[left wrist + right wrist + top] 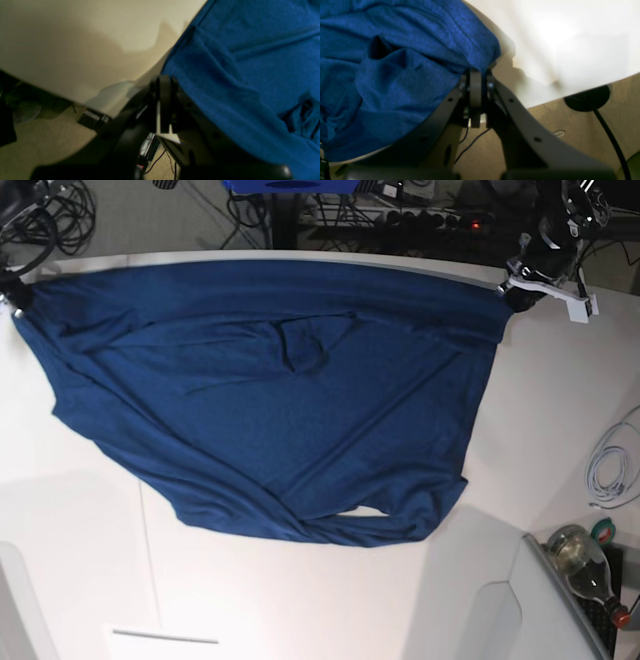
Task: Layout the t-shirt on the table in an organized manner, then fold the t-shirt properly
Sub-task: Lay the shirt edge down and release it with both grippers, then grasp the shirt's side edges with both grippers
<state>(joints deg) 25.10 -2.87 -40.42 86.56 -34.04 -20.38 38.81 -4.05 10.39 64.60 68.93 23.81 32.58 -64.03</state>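
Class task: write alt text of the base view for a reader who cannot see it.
A dark blue t-shirt lies spread, wrinkled, across a white table. Its far edge is stretched between the left claw at the right and the right claw at the left.

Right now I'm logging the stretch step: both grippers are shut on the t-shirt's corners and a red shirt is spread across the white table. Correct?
Not quite: the t-shirt is dark navy blue, not red, as the base view shows. The rest holds: the left gripper and right gripper are each shut on a corner of it, and it lies spread across the white table.
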